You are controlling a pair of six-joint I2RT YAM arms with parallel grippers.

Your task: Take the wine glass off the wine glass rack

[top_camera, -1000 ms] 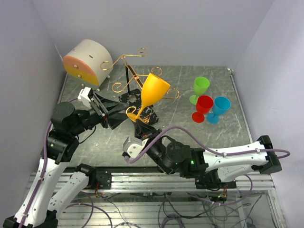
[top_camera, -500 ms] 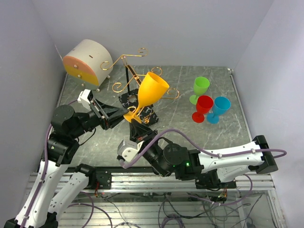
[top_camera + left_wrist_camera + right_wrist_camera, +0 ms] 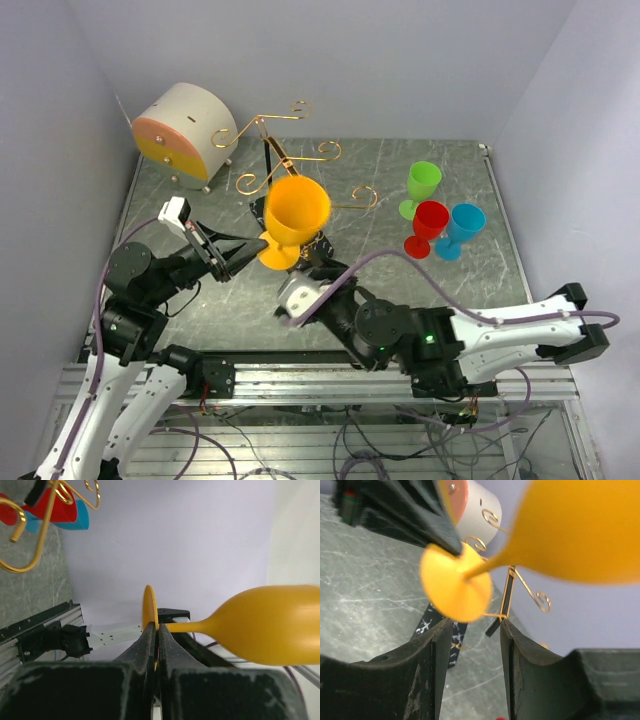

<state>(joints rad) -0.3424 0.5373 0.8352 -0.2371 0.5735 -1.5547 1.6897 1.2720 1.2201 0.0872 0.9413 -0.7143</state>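
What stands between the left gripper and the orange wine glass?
Nothing visible. The left gripper is shut on the foot of the orange wine glass; the right gripper stands open beside that foot, and the gold arms of the wine glass rack show apart from the glass.

Nothing to read here as far as I can tell. No lettering, brand, number or sticker shows on the glass (image 3: 296,210), the rack (image 3: 312,157) or anything around them in any of the three views.
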